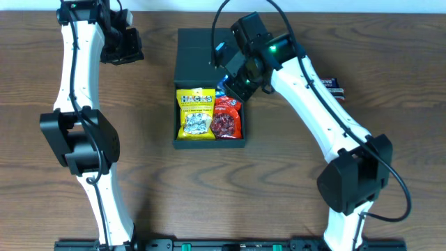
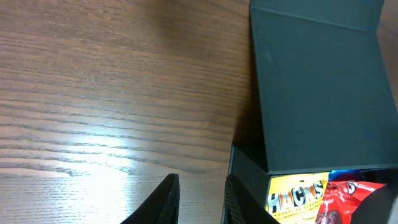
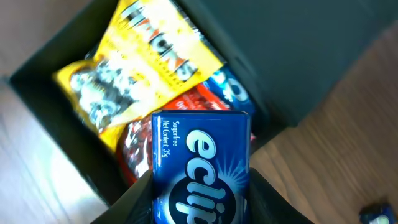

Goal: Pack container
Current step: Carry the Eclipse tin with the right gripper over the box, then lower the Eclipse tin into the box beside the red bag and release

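The right gripper (image 3: 199,208) is closed on a blue gum pack (image 3: 200,162), one finger on each long side. The right wrist view shows that grip plainly. From overhead the pack is hidden under the gripper itself, which hangs over the far right part of the box (image 1: 209,143).

The box is dark, with low walls, and sits in the middle of the wooden table (image 1: 153,174). Its lid (image 1: 197,52) lies folded back flat on the far side. Inside the box, a yellow bag (image 1: 196,111) fills the left half and a red packet (image 1: 226,120) lies beside it on the right. A bit of blue wrapper (image 3: 231,88) peeks out beyond the red packet; the right wrist view shows it best.

The left gripper (image 2: 200,210) hangs over bare table to the left of the box, level with the lid. Its own camera shows the fingers (image 2: 166,200) only slightly parted, holding nothing, with wood grain in the narrow gap. The overhead view does not show that gap.

The overhead view shows a small packet (image 1: 336,86) on the table right of the box, partly covered by the right arm.
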Controlling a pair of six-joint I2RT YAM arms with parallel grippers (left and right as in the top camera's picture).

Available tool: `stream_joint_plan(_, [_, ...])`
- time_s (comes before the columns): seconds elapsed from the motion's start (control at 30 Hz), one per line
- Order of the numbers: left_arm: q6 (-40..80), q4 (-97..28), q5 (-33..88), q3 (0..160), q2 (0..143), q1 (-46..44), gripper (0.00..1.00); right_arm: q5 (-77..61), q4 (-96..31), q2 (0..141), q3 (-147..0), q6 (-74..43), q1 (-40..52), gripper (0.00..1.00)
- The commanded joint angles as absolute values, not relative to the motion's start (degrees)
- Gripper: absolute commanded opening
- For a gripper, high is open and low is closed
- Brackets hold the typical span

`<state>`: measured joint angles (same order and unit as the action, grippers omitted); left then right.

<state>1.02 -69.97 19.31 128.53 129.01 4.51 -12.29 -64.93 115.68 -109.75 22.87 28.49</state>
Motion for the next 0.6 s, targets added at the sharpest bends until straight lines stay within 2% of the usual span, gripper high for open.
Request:
stream_joint_plan(0.0, [-0.25,-70.04,19.29,129.95,129.32,4.86,0.26,-17.02,-65.12,117.91,-109.58,31.94,28.58,0.01])
stream_joint_plan(0.2, [-0.25,-70.06,19.29,129.95,129.32,4.86,0.25,-16.97,-64.16,119.98,-109.58,31.16,28.58,0.01])
stream_joint_plan(0.37, [-0.25,-70.57,19.29,129.93,129.32,4.86,0.25,-16.51,-60.55,122.04,-109.58,11.49,28.58,0.01])
stream_joint_plan(0.57, [-0.23,-70.43,19.29,129.93,129.32,4.86,0.26,-7.66,-60.12,124.38,-109.38,-9.39,28.6,0.01])
